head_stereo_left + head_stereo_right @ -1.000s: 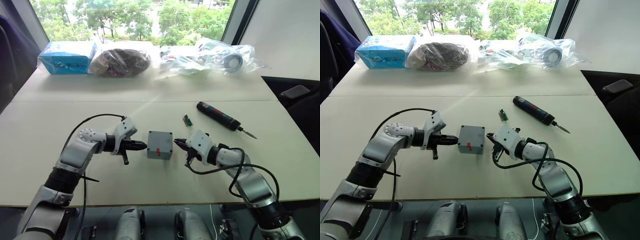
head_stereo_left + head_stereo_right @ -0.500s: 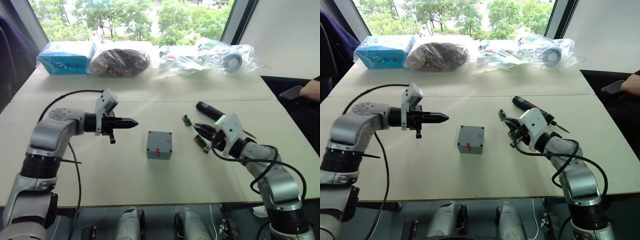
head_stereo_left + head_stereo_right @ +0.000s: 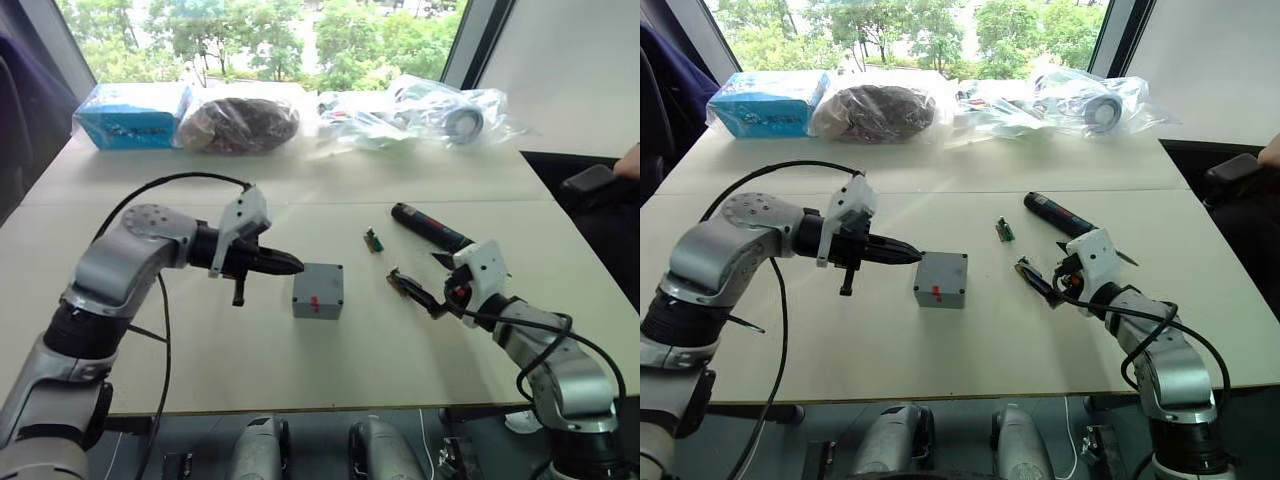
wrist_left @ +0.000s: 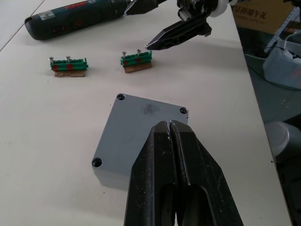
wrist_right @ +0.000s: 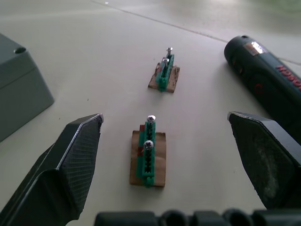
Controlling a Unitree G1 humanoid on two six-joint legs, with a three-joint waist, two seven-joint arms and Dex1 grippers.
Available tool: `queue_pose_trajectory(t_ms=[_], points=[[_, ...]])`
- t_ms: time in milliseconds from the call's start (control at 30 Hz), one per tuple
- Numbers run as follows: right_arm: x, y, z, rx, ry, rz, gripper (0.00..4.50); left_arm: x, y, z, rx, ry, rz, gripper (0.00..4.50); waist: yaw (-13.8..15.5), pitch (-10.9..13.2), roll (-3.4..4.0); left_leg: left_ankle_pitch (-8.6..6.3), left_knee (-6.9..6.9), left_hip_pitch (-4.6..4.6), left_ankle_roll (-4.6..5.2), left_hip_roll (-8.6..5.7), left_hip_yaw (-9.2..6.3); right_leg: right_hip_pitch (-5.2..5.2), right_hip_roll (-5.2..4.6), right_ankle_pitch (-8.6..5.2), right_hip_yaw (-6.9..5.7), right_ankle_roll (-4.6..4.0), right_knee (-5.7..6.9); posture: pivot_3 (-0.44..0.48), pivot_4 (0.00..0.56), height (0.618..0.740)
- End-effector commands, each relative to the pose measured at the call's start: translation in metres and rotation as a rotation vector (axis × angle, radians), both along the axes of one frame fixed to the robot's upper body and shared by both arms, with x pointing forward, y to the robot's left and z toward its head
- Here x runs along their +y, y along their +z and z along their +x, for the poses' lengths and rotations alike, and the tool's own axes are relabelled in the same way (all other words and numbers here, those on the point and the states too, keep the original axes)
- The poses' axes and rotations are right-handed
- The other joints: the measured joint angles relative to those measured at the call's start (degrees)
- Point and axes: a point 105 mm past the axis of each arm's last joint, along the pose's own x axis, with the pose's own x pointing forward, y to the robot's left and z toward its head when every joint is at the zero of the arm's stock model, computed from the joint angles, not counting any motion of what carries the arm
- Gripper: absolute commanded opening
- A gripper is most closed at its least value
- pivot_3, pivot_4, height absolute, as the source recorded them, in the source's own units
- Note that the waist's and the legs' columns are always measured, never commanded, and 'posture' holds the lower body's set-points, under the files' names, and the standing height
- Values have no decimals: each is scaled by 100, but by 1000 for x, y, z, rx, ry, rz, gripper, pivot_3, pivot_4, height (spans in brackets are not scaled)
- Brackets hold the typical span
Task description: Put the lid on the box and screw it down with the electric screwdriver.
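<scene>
The grey box stands mid-table with the lid on top of it; empty screw holes show in the lid's corners and a red mark on the box's near side. My left gripper is shut and empty, its tips just left of the box and over the lid's edge. My right gripper is open to the right of the box, its fingers either side of a small green part. The black electric screwdriver lies on the table just beyond the right gripper.
Another small green part lies between the box and the screwdriver. A blue package and several plastic bags line the table's far side. A person's arm shows at the right edge.
Both grippers left the box's sides. My left gripper swung away and came back to the box's left edge. My right gripper moved right toward the screwdriver and opened wide.
</scene>
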Motion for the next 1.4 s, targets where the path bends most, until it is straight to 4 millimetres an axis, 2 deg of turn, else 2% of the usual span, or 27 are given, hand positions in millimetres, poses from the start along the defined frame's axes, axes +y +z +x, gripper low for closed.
queue_pose_trajectory(t_ms=[33,133,300,533,633,733,767,1033,1233,1400], points=[[-1,3,3,-35,-7,9,3168,-4,4,-2,-39,-17,-5,0,9,0,0,0,1,0,0,0,0,0,-1,-1,0,-2,0,0,150,740],[1,0,3,-29,2,10,2123,-5,4,-1,-37,-15,-8,0,11,0,0,0,1,0,0,0,-1,0,-1,-1,0,-2,0,0,150,740],[3,-8,3,-12,8,0,2123,-5,3,-1,-32,-16,-11,0,4,0,0,0,1,0,0,0,-1,0,0,0,0,0,0,0,150,740],[5,-10,2,-9,15,5,2123,-4,1,-1,-25,-9,-12,0,6,0,1,0,1,0,0,0,-1,0,0,0,0,0,0,0,150,740],[5,-10,2,-12,15,8,1398,-4,1,-1,-23,-7,-12,0,7,0,0,0,1,0,0,0,-1,0,0,0,0,0,0,0,150,740],[6,-10,3,-12,16,11,290,-4,0,-1,-21,-6,-12,0,8,0,1,0,1,0,0,0,-1,0,0,0,0,0,0,0,150,740],[7,-11,3,-12,17,12,126,-4,-1,-1,-21,-5,-12,0,7,0,0,0,1,0,0,0,-1,0,0,0,0,0,0,0,150,740],[9,-12,3,-18,21,13,126,0,-4,-2,-17,5,-2,0,6,0,1,0,1,0,0,0,-1,0,0,0,0,0,0,0,150,740],[9,2,0,-63,18,38,126,4,-3,3,-17,27,-11,0,8,0,1,0,1,0,0,0,-1,0,0,0,0,0,0,0,150,740],[16,20,-2,-120,27,63,126,7,-2,6,-13,44,-28,0,6,0,1,0,1,0,0,1,-1,0,0,0,0,0,1,0,150,740]])
